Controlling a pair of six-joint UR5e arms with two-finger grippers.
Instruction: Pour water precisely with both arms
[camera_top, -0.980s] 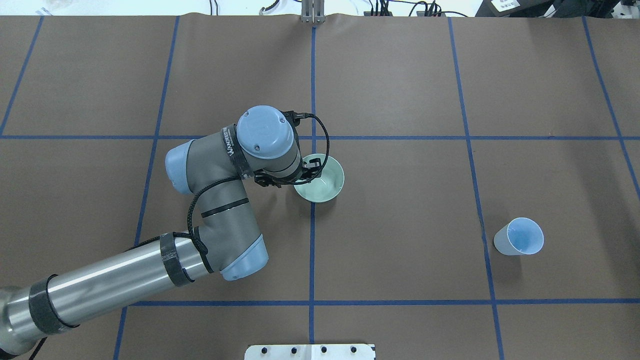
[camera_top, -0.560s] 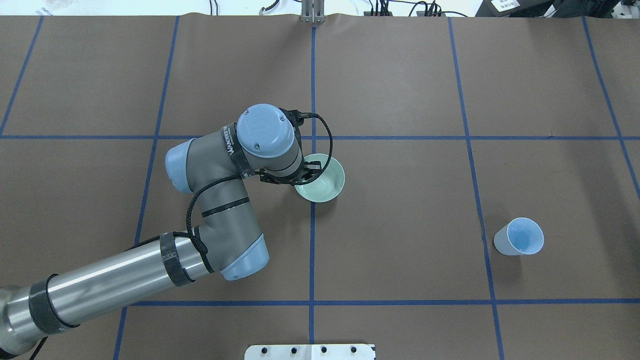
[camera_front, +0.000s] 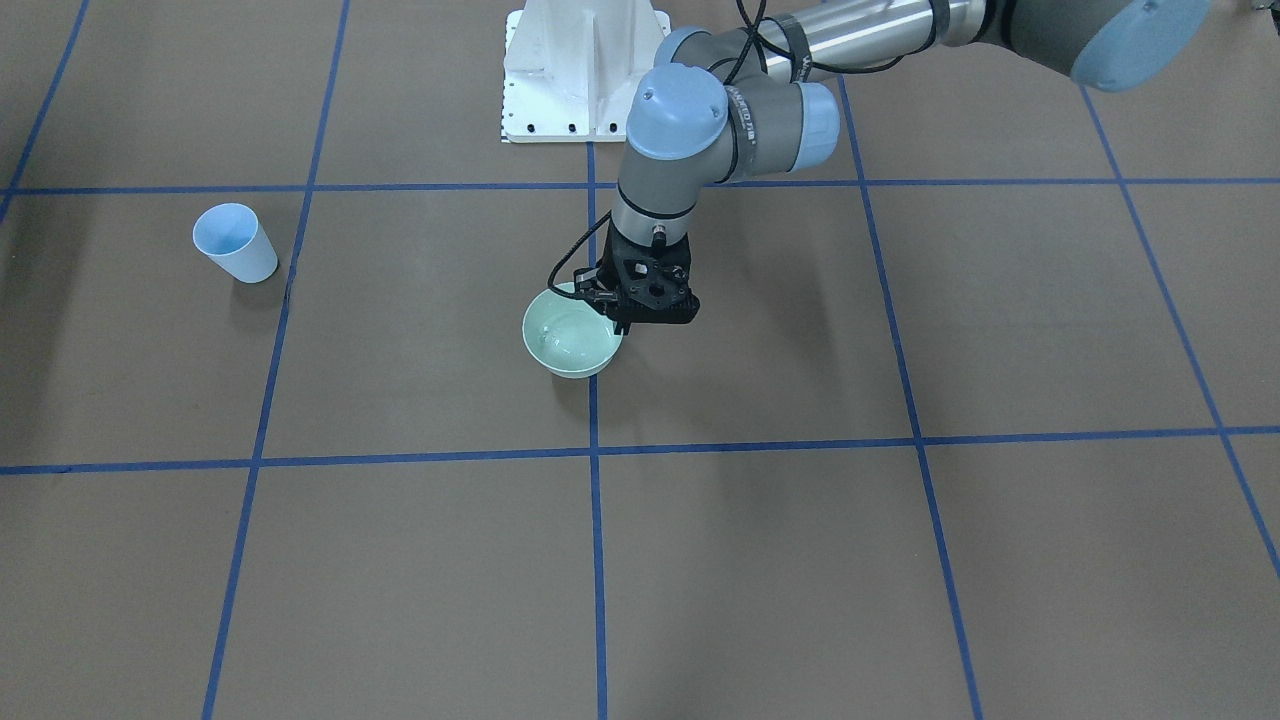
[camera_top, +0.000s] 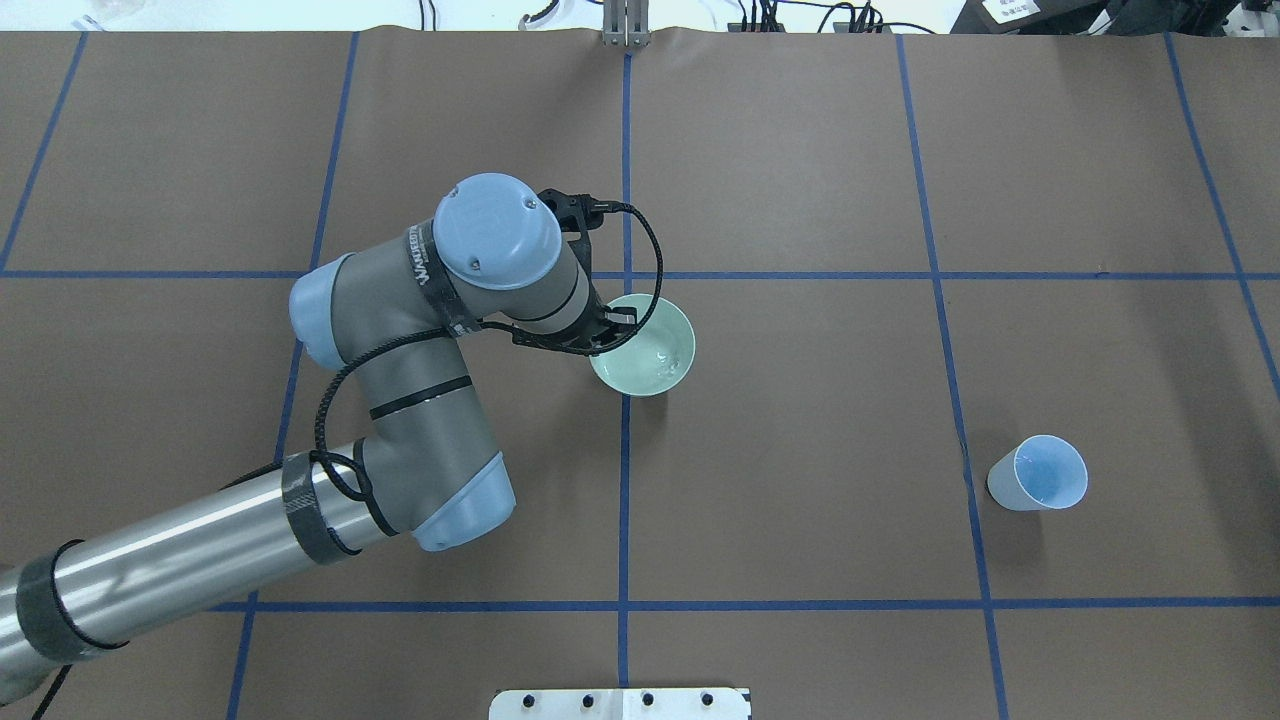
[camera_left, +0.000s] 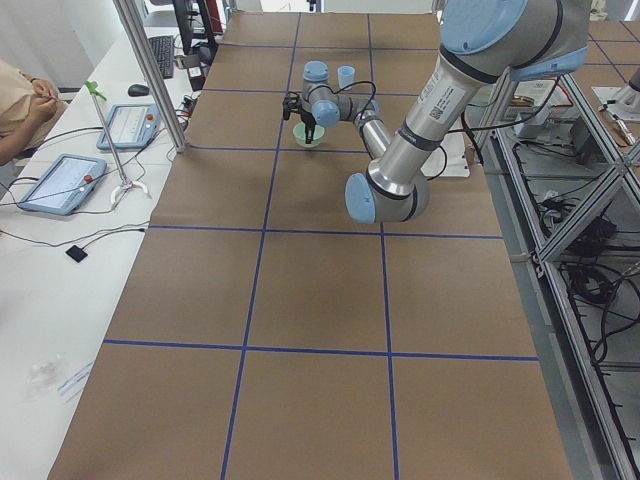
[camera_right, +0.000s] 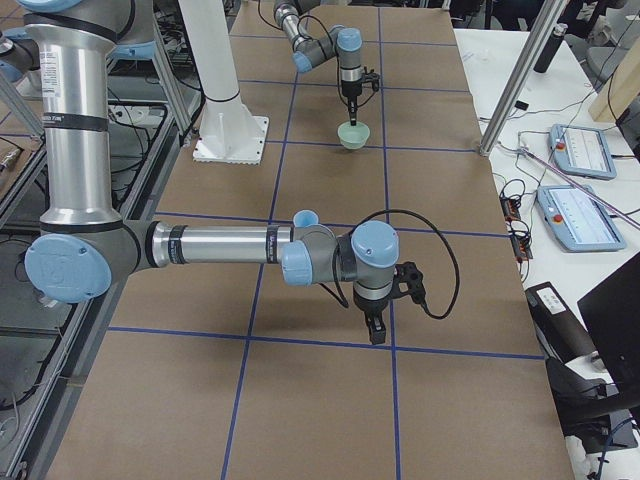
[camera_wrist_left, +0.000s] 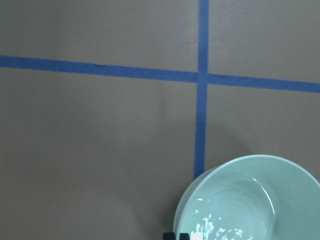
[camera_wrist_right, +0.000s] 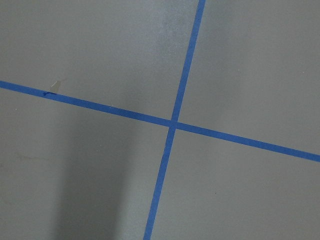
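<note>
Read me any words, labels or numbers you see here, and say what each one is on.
"WAN...": white letters on the black band round the left arm; the rest is too blurred.
Printing on the sticker on the same arm's tube: too small to read.
The bowl and cup: no text.

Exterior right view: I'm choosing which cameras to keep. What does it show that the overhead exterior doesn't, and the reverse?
Only exterior right shows the right arm, with its right gripper hanging fingers-down. Only the overhead shows water glints inside the bowl. Both show the left gripper at the bowl's rim, and the blue cup.
</note>
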